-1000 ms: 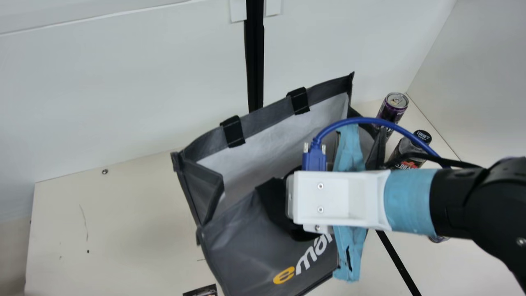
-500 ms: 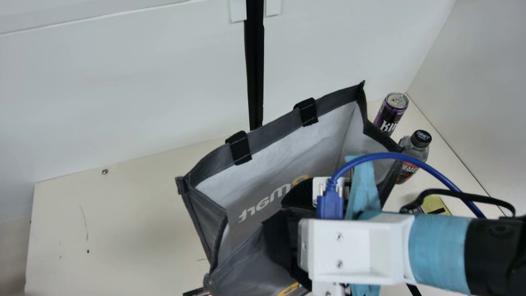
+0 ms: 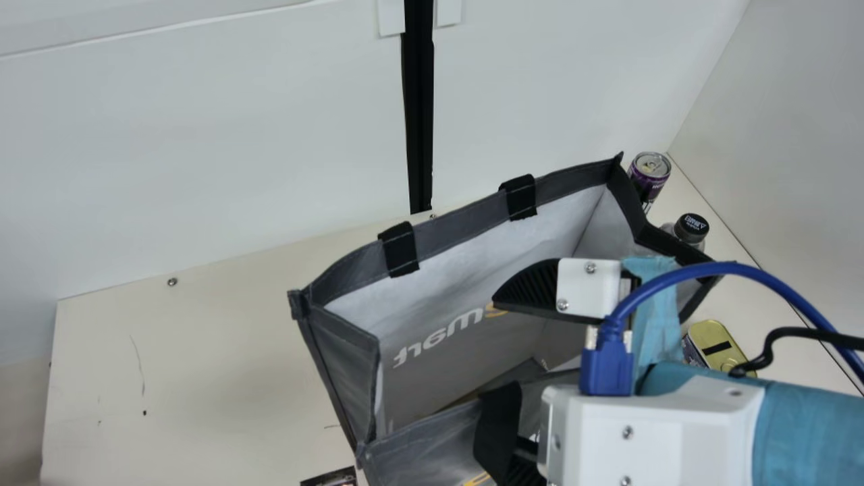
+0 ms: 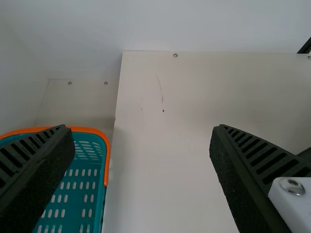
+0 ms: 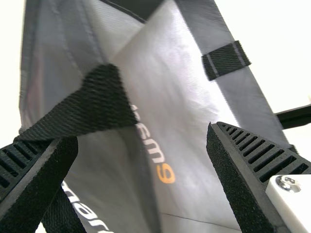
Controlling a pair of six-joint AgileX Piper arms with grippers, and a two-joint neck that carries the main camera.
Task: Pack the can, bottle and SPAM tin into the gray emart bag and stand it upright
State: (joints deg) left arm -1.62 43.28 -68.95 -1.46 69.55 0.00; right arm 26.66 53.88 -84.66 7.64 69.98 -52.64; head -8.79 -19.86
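Observation:
The gray emart bag [image 3: 398, 304] stands tilted with its mouth spread. My right gripper [image 3: 523, 378] is open at the mouth, one finger over the inside and the other beside the front panel's black handle [image 3: 496, 432]. In the right wrist view the handle [image 5: 90, 109] crosses one finger of the gripper [image 5: 143, 135]; the emart bag's pale lining [image 5: 170, 77] lies beyond. Right of the bag are the purple can [image 3: 650, 172], the black-capped bottle [image 3: 692, 229], both partly hidden by it, and the SPAM tin [image 3: 719, 347]. My left gripper [image 4: 142, 131] is open, nothing between its fingers.
A teal basket with an orange rim [image 4: 99, 133] is beside the cream table [image 4: 160, 155]. A dark flat object [image 3: 332, 478] shows at the main view's bottom edge. White walls [image 3: 202, 135] rise behind and at the right.
My right gripper has moved right and toward the front, and its fingers now show wide apart. The emart bag's mouth has spread wider, its back rim shifting right and down. The SPAM tin has come into sight.

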